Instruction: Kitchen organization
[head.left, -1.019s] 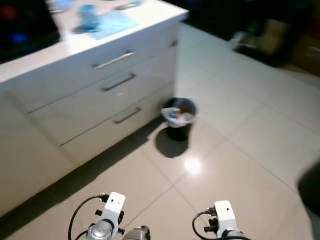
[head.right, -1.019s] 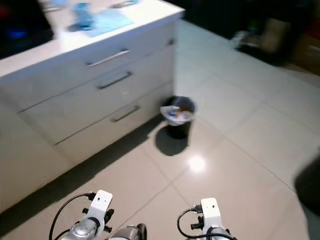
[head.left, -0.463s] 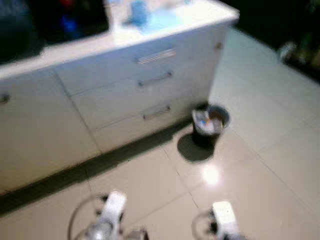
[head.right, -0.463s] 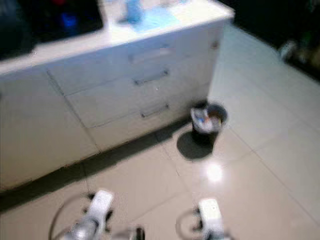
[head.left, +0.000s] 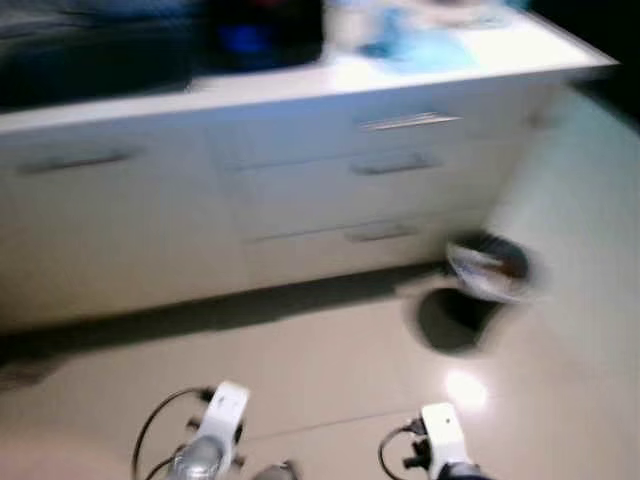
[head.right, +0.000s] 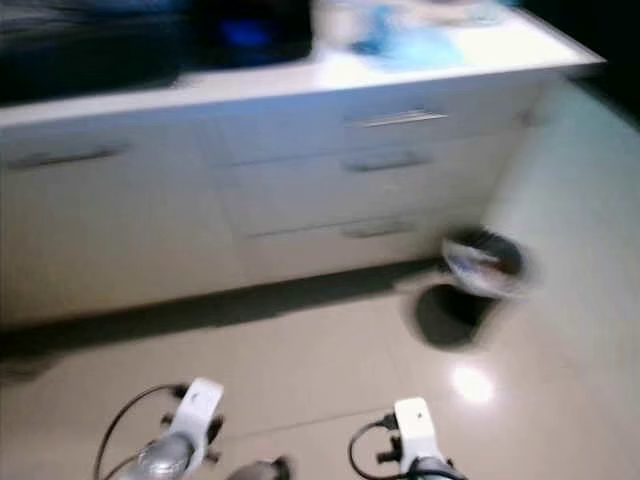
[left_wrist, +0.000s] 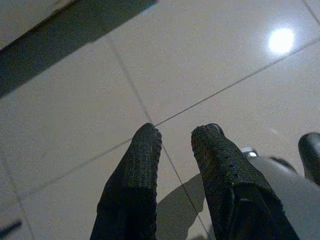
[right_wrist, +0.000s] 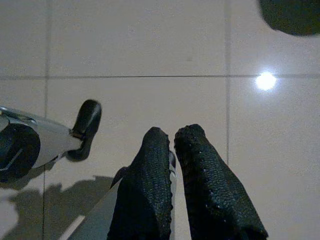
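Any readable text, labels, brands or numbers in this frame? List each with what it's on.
None readable.
Bin contents: too blurred to tell if anything is printed.
Blue items on the counter: blurred, no lettering made out.
Drawers, floor, left gripper and right gripper: no markings seen.

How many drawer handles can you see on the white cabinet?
4 handles: three stacked on the drawers near the bin, top, middle and bottom, plus one further left. The picture is blurry, so more could be hidden.
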